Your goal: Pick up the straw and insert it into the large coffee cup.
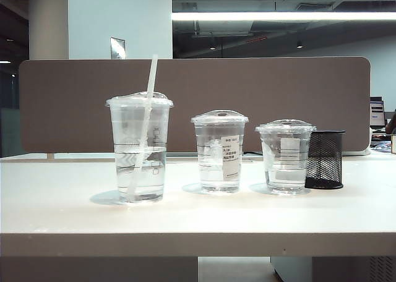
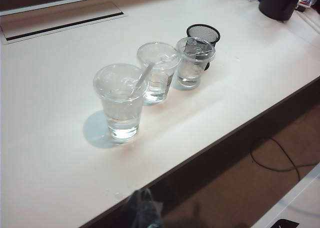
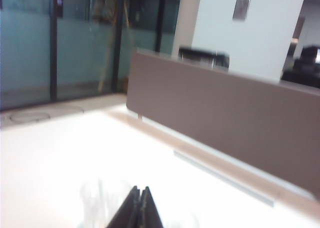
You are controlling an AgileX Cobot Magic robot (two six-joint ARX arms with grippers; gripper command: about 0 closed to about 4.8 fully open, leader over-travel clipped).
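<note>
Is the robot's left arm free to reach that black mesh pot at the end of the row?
Probably not directly: from the left gripper, the mesh pot sits behind the three lidded cups, with the large coffee cup and its straw nearest.

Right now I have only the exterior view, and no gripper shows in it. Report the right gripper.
Observer: The right gripper shows in its wrist view, jaws shut with nothing between them, pointing toward the brown divider panel.
Operator: Now the left one.
Observer: The left gripper is a dark blur off the table's near edge, apart from the large coffee cup. I cannot tell if it is open or shut.
Operator: Check the straw from above.
Observer: The straw passes through that cup's lid.
</note>
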